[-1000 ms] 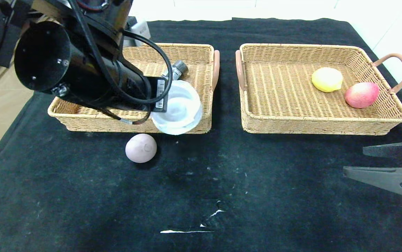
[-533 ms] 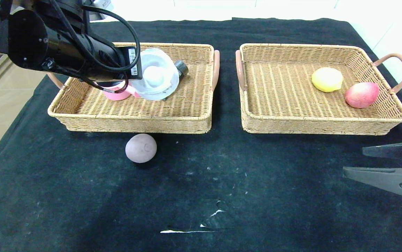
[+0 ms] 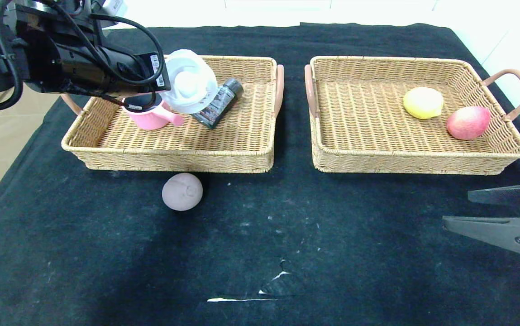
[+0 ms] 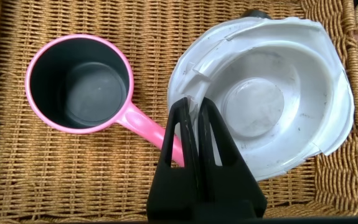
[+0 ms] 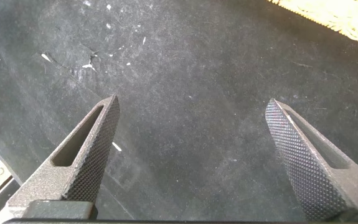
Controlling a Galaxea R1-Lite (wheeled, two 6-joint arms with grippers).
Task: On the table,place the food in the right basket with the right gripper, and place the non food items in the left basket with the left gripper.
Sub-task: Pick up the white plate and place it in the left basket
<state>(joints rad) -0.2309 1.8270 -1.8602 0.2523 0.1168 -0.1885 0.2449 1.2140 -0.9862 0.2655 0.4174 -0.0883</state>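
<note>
My left gripper (image 4: 193, 106) is shut on the rim of the round white dish (image 3: 188, 81), which hangs tilted over the back of the left basket (image 3: 169, 154). Under it in that basket lie the pink pan (image 3: 149, 115) with its dark inside (image 4: 79, 84) and the black tube (image 3: 218, 103). A pale mauve ball (image 3: 182, 191) rests on the black table (image 3: 355, 253) just in front of the left basket. The lemon (image 3: 422, 103) and the peach (image 3: 468, 122) lie in the right basket (image 3: 418, 156). At the table's right side my right gripper (image 3: 456, 208) stands open and holds nothing.
The two wicker baskets stand side by side with a narrow gap between their handles (image 3: 292, 88). A small white tear (image 3: 241, 299) marks the cloth near the front edge. My left arm (image 3: 69, 59) reaches over the left basket's far left corner.
My left arm has carried the white dish from the left basket's front rim back and to the left over the basket, which uncovered the pan and tube. The right arm has not moved.
</note>
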